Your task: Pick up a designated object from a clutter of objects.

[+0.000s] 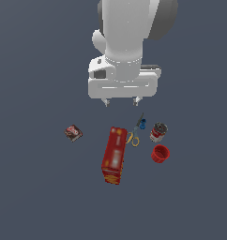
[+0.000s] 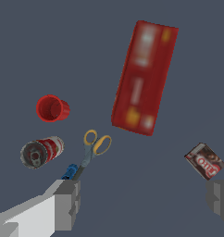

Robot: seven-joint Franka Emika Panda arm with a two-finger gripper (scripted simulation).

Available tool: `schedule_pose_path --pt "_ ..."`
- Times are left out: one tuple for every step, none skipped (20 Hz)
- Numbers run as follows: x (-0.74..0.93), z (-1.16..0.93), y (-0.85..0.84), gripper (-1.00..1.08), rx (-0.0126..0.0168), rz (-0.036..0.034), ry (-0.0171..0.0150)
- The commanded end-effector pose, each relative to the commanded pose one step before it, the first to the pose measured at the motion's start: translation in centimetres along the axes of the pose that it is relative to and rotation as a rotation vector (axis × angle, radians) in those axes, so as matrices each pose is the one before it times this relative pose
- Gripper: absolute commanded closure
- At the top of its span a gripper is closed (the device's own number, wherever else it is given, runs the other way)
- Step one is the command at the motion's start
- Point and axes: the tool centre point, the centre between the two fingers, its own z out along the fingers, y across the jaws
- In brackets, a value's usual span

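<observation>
We see the gripper (image 1: 120,101) with its jaws spread wide and holding nothing, hanging above the floor (image 1: 35,197). Just below it in the exterior view lie the scissors (image 1: 134,135) and a small blue piece (image 1: 143,125), beside the long carton (image 1: 113,155) (lying flat). The can (image 1: 158,131) and cup (image 1: 160,153) sit on the exterior view's right. The small dark box (image 1: 73,133) lies well apart, alone on the exterior view's left; the wrist view shows it near one finger (image 2: 219,200).
</observation>
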Motion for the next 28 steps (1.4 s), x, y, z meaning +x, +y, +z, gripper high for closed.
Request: schedule_pose_path --pt "0.0 0.0 0.001 -0.92 0.0 0.0 0.0" --pt "0.009 -0.002 0.004 -0.92 -0.00067 -0.0006 -0.00038" --pt "0.02 -0.018 0.049 -0.92 -0.0015 -0.00131 -0.0009" --pt "0.037 -0.024 0.061 -0.92 -0.00269 -0.00232 -0.00162" --pt "0.049 -0.038 0.086 -0.92 -0.00366 -0.00306 -0.00221" --pt "0.06 -0.055 0.099 -0.92 -0.00455 -0.00362 -0.00278" --pt "0.054 -0.063 0.082 -0.92 -0.00429 -0.00314 -0.00265" --pt "0.038 -0.06 0.047 -0.92 -0.00321 -0.00204 -0.00202" --pt "0.023 -0.055 0.017 -0.92 -0.00208 -0.00101 -0.00135" --pt "0.008 -0.043 -0.007 -0.92 -0.00098 -0.00015 -0.00067" --pt "-0.005 -0.029 -0.035 -0.92 0.0 0.0 0.0" --pt "-0.001 0.015 0.003 -0.92 0.00033 0.00059 0.00015" --pt "0.01 0.059 0.034 -0.92 0.0 0.0 0.0" --pt "-0.003 0.048 0.06 -0.92 0.00042 -0.00169 0.00054" --pt "0.017 0.096 0.103 -0.92 -0.00043 -0.00225 0.00001" --pt "0.023 0.125 0.145 -0.92 -0.00071 -0.00308 -0.00008" --pt "0.028 0.156 0.184 -0.92 -0.00093 -0.00392 -0.00013" --pt "0.031 0.189 0.219 -0.92 -0.00106 -0.00471 -0.00014" --pt "0.032 0.223 0.253 -0.92 -0.00113 -0.00549 -0.00011" --pt "0.031 0.257 0.288 -0.92 -0.00121 -0.00625 -0.0001" --pt "0.029 0.289 0.322 -0.92 -0.0013 -0.00702 -0.00012" --pt "0.026 0.32 0.356 -0.92 -0.00143 -0.0078 -0.00017" --pt "0.021 0.351 0.393 -0.92 -0.00156 -0.00859 -0.00024" --pt "0.013 0.382 0.425 -0.92 -0.00165 -0.00942 -0.0003" --pt "0.003 0.416 0.459 -0.92 -0.00172 -0.01026 -0.00034" --pt "-0.01 0.449 0.493 -0.92 -0.00177 -0.01107 -0.0004" --pt "-0.026 0.482 0.525 -0.92 -0.00181 -0.01193 -0.00047" --pt "-0.045 0.516 0.557 -0.92 -0.00183 -0.01281 -0.00054"
